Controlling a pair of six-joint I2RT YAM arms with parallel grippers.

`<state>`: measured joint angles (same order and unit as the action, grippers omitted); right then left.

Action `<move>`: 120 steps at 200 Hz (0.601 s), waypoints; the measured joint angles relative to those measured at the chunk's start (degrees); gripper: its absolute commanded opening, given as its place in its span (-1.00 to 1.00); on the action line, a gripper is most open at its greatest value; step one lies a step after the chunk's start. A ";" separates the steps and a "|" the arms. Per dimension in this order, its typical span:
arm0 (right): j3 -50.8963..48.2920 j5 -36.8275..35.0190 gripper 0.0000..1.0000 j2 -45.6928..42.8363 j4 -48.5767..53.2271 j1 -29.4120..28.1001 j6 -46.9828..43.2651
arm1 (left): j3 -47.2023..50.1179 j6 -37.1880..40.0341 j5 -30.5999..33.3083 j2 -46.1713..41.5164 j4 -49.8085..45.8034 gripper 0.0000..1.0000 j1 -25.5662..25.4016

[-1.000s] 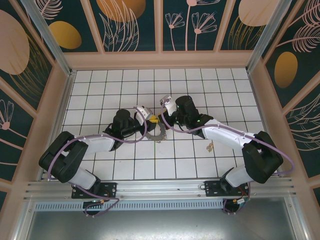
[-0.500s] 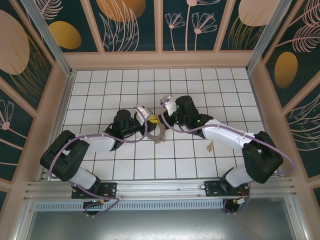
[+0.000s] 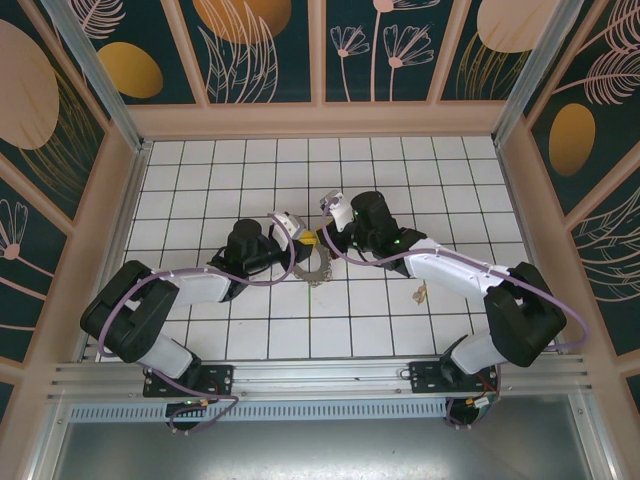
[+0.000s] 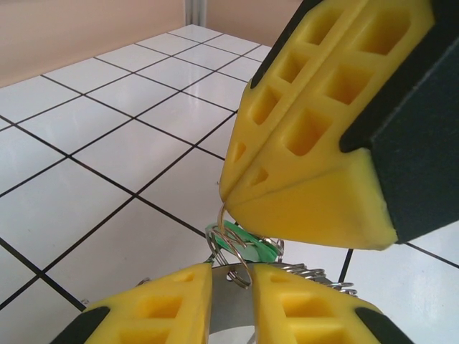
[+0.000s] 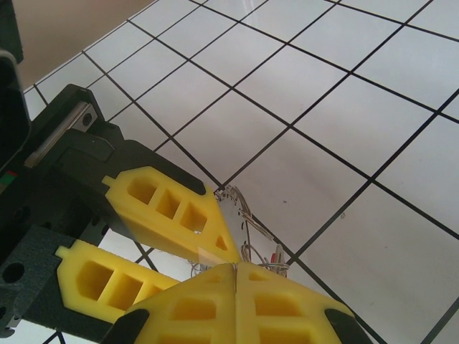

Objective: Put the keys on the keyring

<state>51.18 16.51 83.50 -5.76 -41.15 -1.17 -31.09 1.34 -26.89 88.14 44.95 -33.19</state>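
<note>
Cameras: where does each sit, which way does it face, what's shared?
Top external: above and behind the bases, looking down on the tiled table; both arms, left gripper and right gripper meeting by the keyring.
Left wrist: on the left arm, looking along its own yellow fingers at the right gripper and a green key.
Right wrist: on the right arm, looking down past its own shut fingers at the left gripper.
Shared: both wrist views catch the keyring's wire loops.

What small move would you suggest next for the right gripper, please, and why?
Probably a slight pull of the right gripper away from the left gripper, to open the wire loop. Its shut tips meet at that loop, the left gripper's fingers are part open by the keyring, and the green key lies right beside the loop.
</note>
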 measured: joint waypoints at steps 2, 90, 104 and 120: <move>0.00 0.00 -1.00 0.00 0.00 0.00 0.00 | -0.02 -0.09 0.00 0.00 0.02 -0.54 -0.02; 0.00 0.00 -1.00 0.00 0.00 0.00 -0.02 | -0.55 -0.72 0.02 0.44 1.09 -0.64 -0.04; 0.00 -0.02 -1.00 0.00 0.00 0.00 -0.02 | -0.55 -0.70 0.02 0.44 1.09 -0.66 -0.04; 0.00 -0.02 -1.00 0.00 0.00 0.00 -0.02 | -0.55 -0.48 0.04 0.44 1.05 -0.66 -0.04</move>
<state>51.18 16.49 83.50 -5.76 -41.15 -1.19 -31.64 0.86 -26.85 88.58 46.00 -33.23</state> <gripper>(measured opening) 0.052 0.171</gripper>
